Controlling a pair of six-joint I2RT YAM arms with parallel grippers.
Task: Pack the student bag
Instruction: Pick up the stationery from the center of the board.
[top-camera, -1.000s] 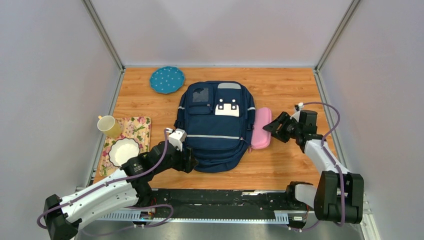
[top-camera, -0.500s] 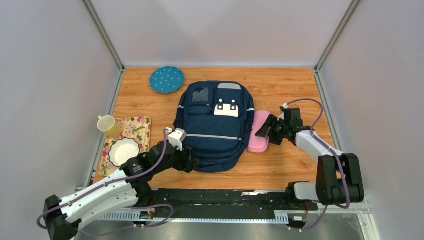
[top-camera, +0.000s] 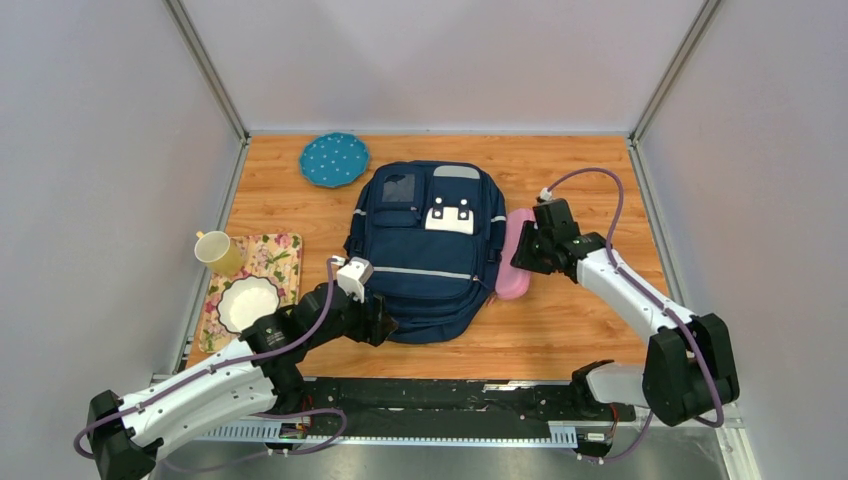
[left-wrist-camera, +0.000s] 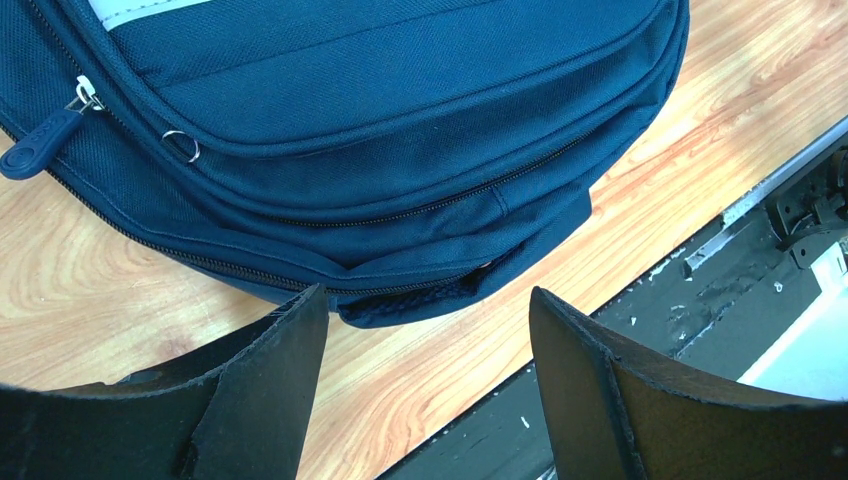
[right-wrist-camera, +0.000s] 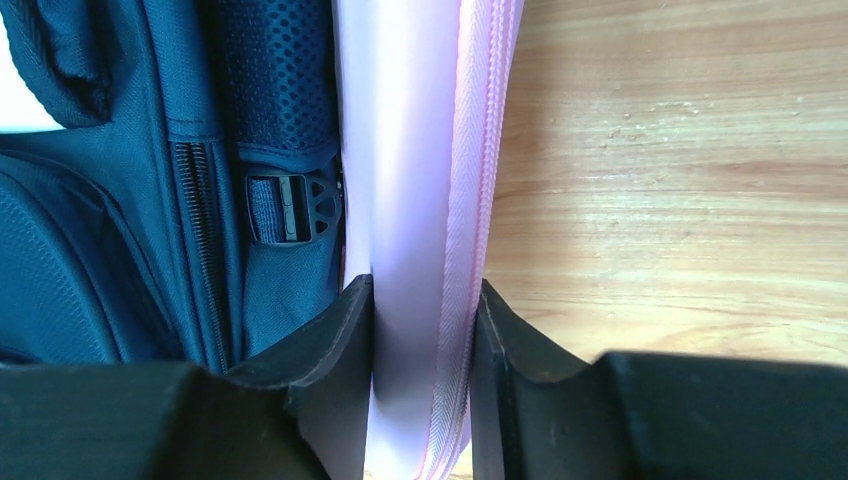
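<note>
My right end effector (right-wrist-camera: 425, 300) is pinched onto the slim pink zippered fabric pencil case (right-wrist-camera: 410, 150), with a finger on each side of it. The case lies pressed along the right flank of the large navy blue fabric backpack (top-camera: 425, 255). The backpack lies flat mid-desk (top-camera: 580, 180), its long axis running near to far, so it sits immediately left of this arm, the nearer one. My left end effector (left-wrist-camera: 428, 295) is spread wide and holds nothing, with the backpack's bottom end just ahead of it.
</note>
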